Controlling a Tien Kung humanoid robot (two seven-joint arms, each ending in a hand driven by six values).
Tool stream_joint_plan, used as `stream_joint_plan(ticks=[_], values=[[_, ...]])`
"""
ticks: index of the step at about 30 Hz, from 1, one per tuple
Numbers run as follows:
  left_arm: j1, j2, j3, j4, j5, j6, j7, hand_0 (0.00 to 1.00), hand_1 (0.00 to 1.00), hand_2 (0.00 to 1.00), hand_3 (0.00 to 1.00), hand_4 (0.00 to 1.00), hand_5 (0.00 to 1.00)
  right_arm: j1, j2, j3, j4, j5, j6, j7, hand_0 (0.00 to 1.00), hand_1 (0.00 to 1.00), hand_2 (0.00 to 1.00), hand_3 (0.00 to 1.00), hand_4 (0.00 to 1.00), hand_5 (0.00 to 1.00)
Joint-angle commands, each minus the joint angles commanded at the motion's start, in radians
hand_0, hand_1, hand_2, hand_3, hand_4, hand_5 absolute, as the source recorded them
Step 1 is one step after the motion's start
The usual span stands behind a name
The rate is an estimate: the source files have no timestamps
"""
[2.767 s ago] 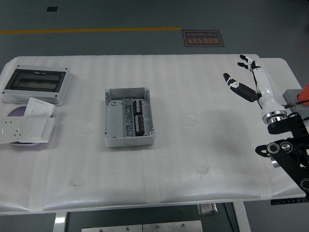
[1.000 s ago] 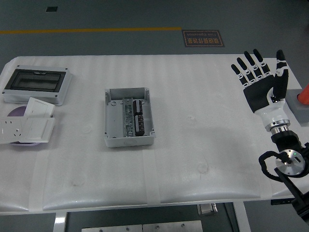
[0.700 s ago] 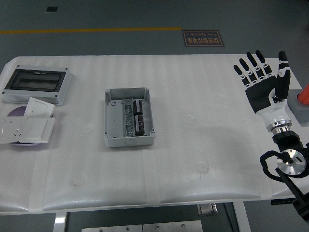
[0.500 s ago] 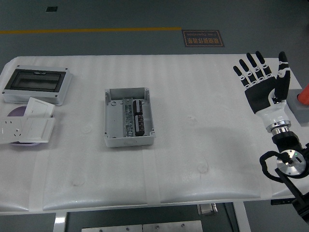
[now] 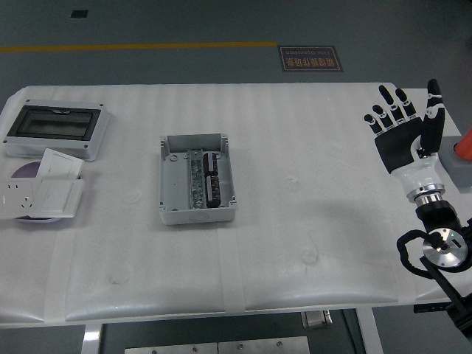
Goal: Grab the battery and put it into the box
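My right hand (image 5: pixel 402 136) is raised with fingers curling and holding nothing, the open grey box (image 5: pixel 198 181) lies well off to its left, long axis running away from me, and I see no loose battery.

A white padded table (image 5: pixel 295 243) stands on grey floor (image 5: pixel 184 22) crossed by a yellow line (image 5: pixel 140 47)
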Motion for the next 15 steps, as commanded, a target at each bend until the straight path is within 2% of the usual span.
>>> stream_joint_plan(ticks=[15], values=[[0.001,-0.006,0.001,0.001,0.0,0.001,-0.002,0.7,0.709,0.619,0.737,0.697,0.37,0.002,-0.002,0.004,0.001,-0.011,-0.003,-0.006,0.329,0.34,0.334,0.353,0.813,0.722]])
